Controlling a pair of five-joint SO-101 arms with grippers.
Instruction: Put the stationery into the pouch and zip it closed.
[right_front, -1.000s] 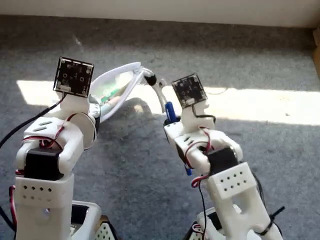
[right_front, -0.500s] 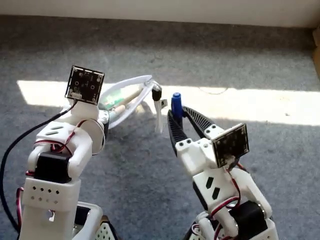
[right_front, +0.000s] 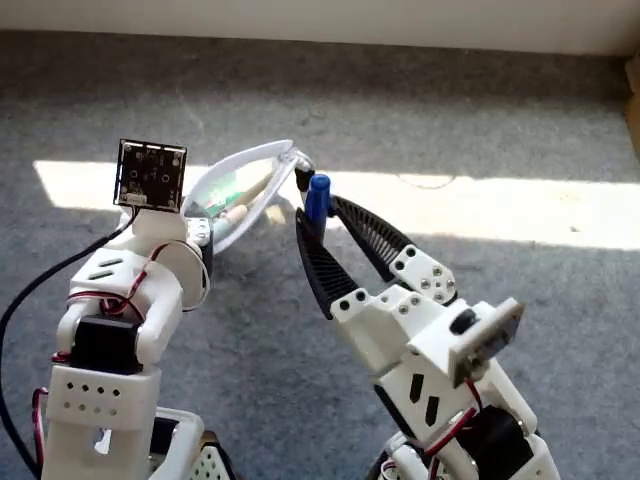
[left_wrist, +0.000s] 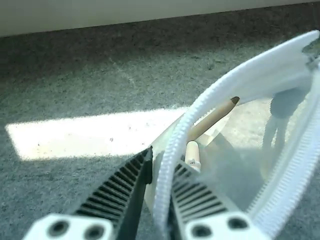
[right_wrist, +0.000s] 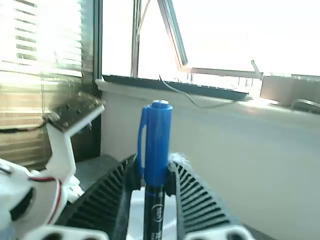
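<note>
The left gripper (left_wrist: 159, 166) was clamped on the zipper rim of the pouch (right_front: 240, 190); the right gripper (right_wrist: 152, 169) gripped a blue marker (right_wrist: 155, 135) just beside it.

White plastic left arm (right_front: 118, 310) and right arm (right_front: 430, 345) are carrying black servo blocks (right_front: 98, 342). Under the left's dark square circuit board (right_front: 152, 175), red and black cables (right_front: 100, 296) are looping. The gripper fingers (right_front: 318, 275) are showing black ribbing.

Grey short-pile carpet (right_front: 250, 330) covers the whole surface. A bright band of sunlight (right_front: 540, 215) runs across it, and a thin cord (right_front: 425, 183) lies in that band.
</note>
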